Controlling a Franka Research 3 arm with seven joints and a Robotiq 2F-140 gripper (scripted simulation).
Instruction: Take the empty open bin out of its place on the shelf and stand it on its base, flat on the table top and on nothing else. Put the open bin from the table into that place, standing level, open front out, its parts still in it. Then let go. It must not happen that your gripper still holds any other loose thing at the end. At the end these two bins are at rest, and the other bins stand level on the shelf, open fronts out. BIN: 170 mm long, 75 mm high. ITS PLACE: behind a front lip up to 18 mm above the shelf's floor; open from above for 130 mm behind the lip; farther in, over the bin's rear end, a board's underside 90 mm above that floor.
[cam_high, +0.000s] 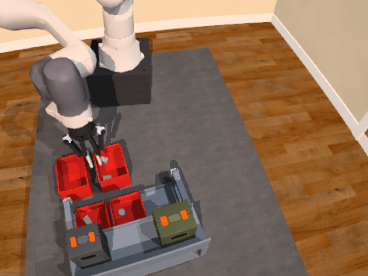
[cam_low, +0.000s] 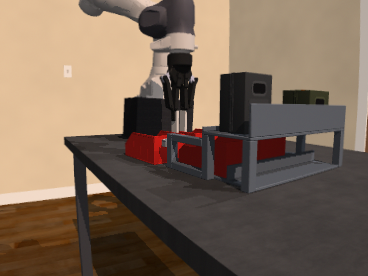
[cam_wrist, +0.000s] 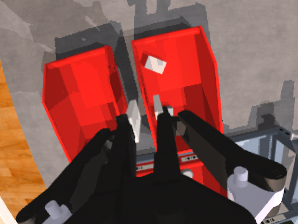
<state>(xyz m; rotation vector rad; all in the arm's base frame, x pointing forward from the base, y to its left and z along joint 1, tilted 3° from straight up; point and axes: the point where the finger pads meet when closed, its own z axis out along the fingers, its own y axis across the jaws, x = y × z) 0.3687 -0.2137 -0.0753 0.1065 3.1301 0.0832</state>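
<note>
Presently, four red open bins are seen: on the table (cam_high: 200, 125) (cam_low: 280, 225) (cam_wrist: 240, 60), the empty bin (cam_high: 73, 172) (cam_low: 142, 148) (cam_wrist: 82, 95) stands at nine o'clock of the parts bin (cam_high: 107, 176) (cam_wrist: 180, 50), which has two small pieces. Two others are in the grey shelf (cam_high: 140, 262) (cam_low: 300, 120), below two boxy bins, one charcoal (cam_high: 87, 250) (cam_low: 245, 100), one olive (cam_high: 175, 227) (cam_low: 300, 95). The tool (cam_high: 97, 161) (cam_low: 179, 125) (cam_wrist: 146, 106) is slightly open, gripping nothing, fingers around the parts bin's nine-o'clock wall.

From high up, one view looks steeply down over my counter (cam_high: 180, 115); another looks across it from low beside the shelf (cam_low: 297, 120) (cam_high: 125, 240). My wrist's close view faces down, sharing the red bins with both.
</note>
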